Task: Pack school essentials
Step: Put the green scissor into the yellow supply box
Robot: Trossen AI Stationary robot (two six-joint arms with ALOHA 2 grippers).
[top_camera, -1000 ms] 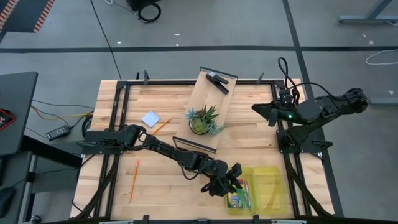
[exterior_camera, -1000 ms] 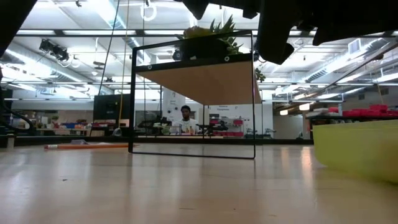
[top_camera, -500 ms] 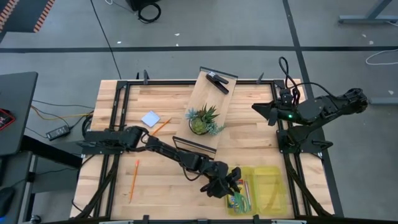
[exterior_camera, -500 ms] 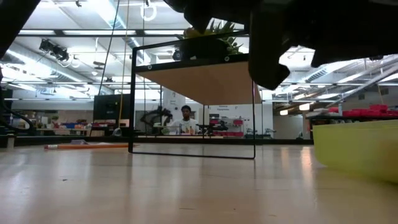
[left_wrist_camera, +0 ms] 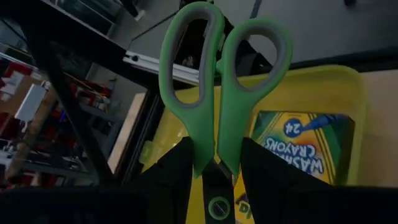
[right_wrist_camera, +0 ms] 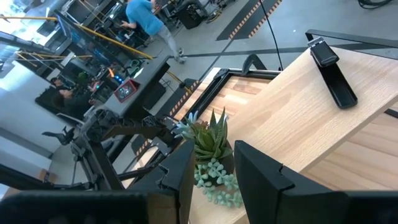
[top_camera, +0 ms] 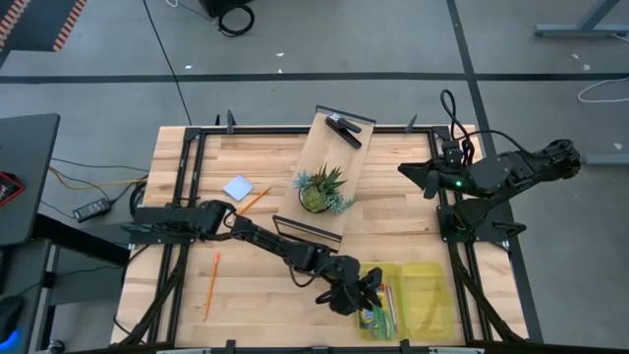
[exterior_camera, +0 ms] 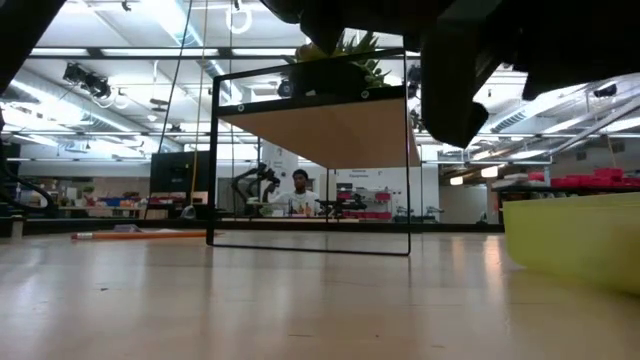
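Note:
My left gripper (top_camera: 362, 293) (left_wrist_camera: 216, 148) holds the green-handled scissors (left_wrist_camera: 221, 74), just above the left end of the yellow bin (top_camera: 425, 300) (left_wrist_camera: 348, 87). The yellow-green crayon box (left_wrist_camera: 305, 146) lies in the bin below the scissors. One orange pencil (top_camera: 211, 285) lies on the table at the near left. Another (top_camera: 254, 201) lies beside the pale blue-white pad (top_camera: 238, 187). My right gripper (top_camera: 403, 171) (right_wrist_camera: 212, 149) hangs open high at the right, holding nothing. My left gripper pinches the scissors between its two fingers at the handle shanks (left_wrist_camera: 214, 163), just ahead of the pivot screw. One finger is on each outer side. The scissors lie along the fingers, with the handle loops (left_wrist_camera: 186, 56) pointing away from the gripper. They are lifted clear above the bin.
A tilted wooden shelf (top_camera: 339, 147) in a black frame stands mid-table, bearing a spiky potted plant (top_camera: 319, 190) and a black clip-like object (top_camera: 344, 129). Black rails frame the table. The bin's wall (exterior_camera: 575, 240) stands at the near right. Bare wood lies at the near left.
My left gripper has rolled a little about its own line with the scissors still in its hold, staying over the left end of the yellow bin. My right arm has kept still.

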